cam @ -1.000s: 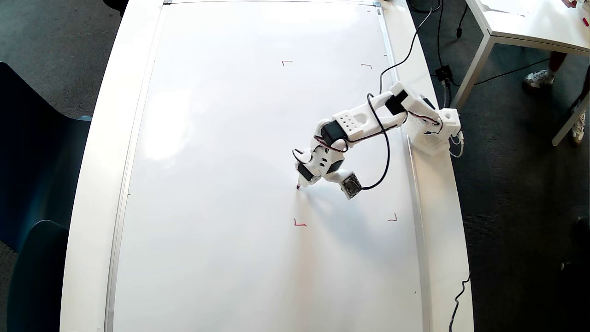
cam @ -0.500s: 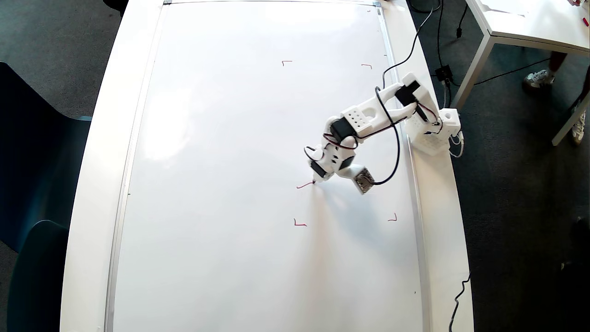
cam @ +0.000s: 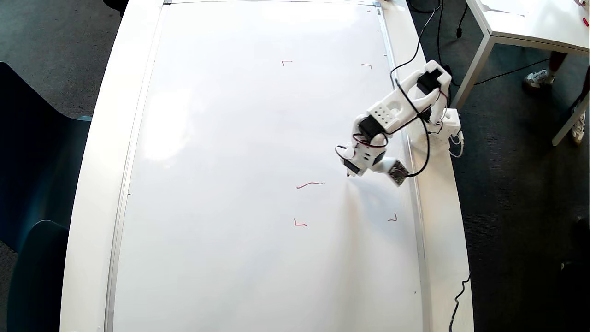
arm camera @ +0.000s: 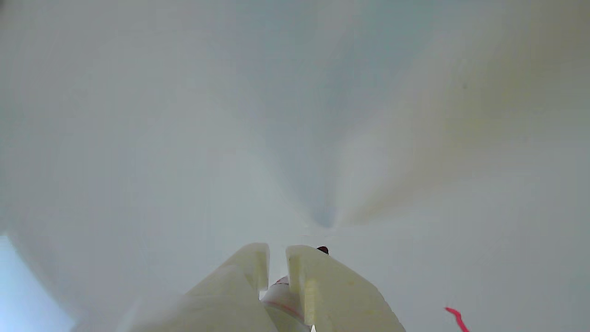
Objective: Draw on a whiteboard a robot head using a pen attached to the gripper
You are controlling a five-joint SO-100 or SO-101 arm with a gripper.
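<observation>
The whiteboard (cam: 230,161) fills most of the overhead view, with red corner marks (cam: 300,223) framing an area on its right half. Of the robot head, only one short, slightly wavy red stroke (cam: 309,185) shows; in the wrist view its end is a red line (arm camera: 454,316) at the lower right. My gripper (cam: 349,173) hangs right of and slightly above that stroke, apart from it. It is shut on the pen (cam: 347,175). In the wrist view the gripper (arm camera: 276,251) has two white fingers (arm camera: 322,286) around the pen (arm camera: 283,295), whose dark red tip pokes out past them. Whether the tip touches the board I cannot tell.
The arm's base (cam: 445,122) sits on the table's right margin (cam: 438,207), and a black cable (cam: 424,147) loops beside it. Another white table (cam: 530,23) and a person's shoes (cam: 537,79) are at the top right. Dark chairs (cam: 37,184) stand along the left.
The pen tip dragged to the right and left the short red stroke. The gripper then went on to the right and slightly up, past the stroke's end, as the arm folded back toward its base.
</observation>
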